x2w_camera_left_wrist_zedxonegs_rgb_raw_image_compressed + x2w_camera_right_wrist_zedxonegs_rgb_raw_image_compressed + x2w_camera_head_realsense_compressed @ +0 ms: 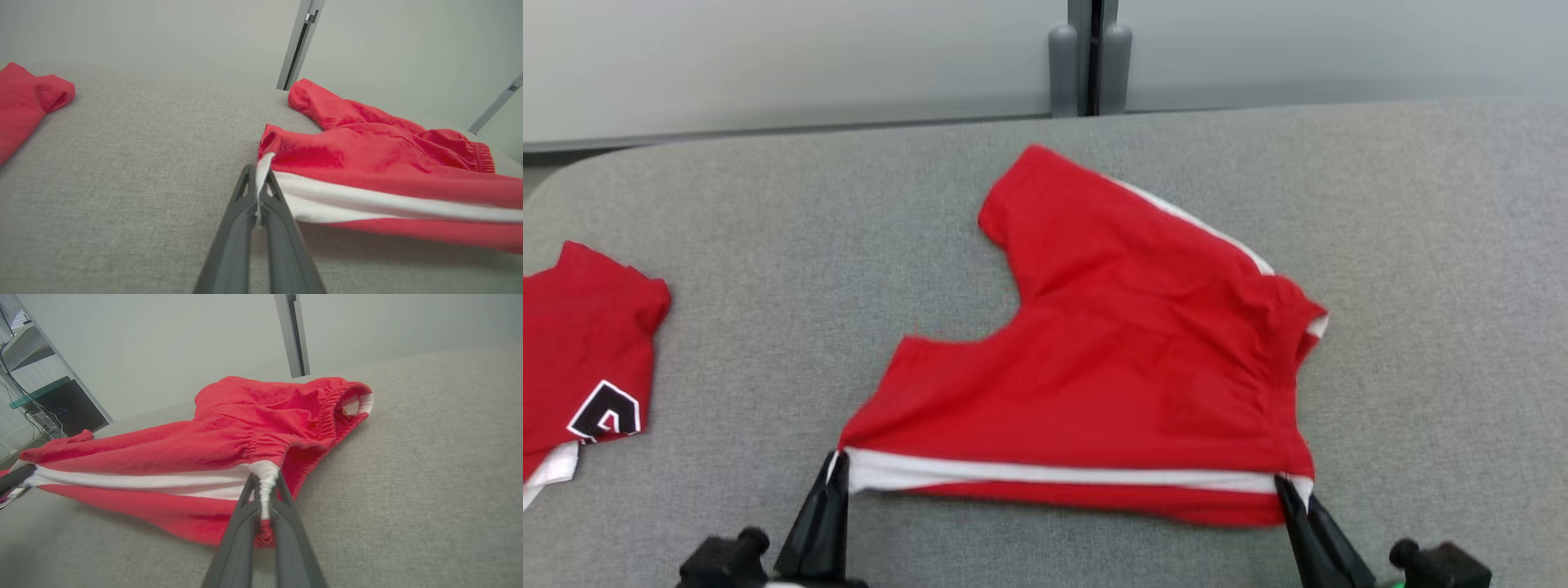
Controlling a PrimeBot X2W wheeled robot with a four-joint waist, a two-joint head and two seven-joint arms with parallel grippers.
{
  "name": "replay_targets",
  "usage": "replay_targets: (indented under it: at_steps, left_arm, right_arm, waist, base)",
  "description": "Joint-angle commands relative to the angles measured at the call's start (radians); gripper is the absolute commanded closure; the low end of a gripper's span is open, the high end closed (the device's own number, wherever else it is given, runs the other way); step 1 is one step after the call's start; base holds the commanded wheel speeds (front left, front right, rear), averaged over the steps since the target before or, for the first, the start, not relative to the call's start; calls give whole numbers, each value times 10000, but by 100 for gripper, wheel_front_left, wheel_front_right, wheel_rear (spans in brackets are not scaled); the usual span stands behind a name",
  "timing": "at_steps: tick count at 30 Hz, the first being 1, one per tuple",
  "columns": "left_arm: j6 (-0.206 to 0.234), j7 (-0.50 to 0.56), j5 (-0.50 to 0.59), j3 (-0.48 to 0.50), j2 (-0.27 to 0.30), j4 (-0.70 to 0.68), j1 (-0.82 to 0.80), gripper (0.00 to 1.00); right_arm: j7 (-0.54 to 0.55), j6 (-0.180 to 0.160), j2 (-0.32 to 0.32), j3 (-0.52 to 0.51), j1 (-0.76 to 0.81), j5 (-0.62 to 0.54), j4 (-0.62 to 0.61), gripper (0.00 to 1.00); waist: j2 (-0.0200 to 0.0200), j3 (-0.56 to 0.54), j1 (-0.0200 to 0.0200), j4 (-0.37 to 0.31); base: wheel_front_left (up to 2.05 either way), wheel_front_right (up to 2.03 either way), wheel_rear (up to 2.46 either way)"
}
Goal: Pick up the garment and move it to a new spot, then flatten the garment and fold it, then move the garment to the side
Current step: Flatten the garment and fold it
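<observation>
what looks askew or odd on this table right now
The red shorts lie crooked and rumpled: waistband bunched, far leg angled away, near edge lifted off the grey table by the left tool and right tool, each pinching the white stripe. Nothing looks torn.

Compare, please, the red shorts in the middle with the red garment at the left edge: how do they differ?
The red shorts are pinched at two near corners by the left gripper and right gripper; the left garment lies untouched. The shorts carry a white stripe; the left garment a black emblem. Both are red, on the grey surface.
</observation>
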Motion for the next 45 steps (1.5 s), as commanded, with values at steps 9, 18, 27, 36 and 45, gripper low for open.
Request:
replay_targets:
  at_steps: [9,18,27,36,45]
  left_arm:
    - [404,162,-234,67,50,-1030,971,100]
    - [409,668,-441,-84,45,-821,-1194,100]
    - [100,1429,-271,-758,250,952,-5099,100]
    - [-69,1307,-508,-1156,204,3952,-8802,100]
    - [-142,776,-608,-1653,205,7067,-11183,100]
  right_arm:
    - [-51,-3,136,-63,1005,-86,-334,100]
    - [78,-3,328,-227,-39,-38,-276,100]
    - [288,-1,622,-574,-2253,305,-49,100]
    - [108,-1,837,-615,-3925,666,399,100]
    - [-35,-1,916,-105,-5125,1114,1291,100]
  waist:
    - [-1,-514,0,-144]
    - [-1,389,0,-357]
    - [-1,2060,0,-900]
    - [-1,3167,0,-1407]
    - [-1,3619,0,-2015]
  base:
    - [0,0,0]
    - [0,0,0]
    - [0,0,0]
    - [0,0,0]
    - [0,0,0]
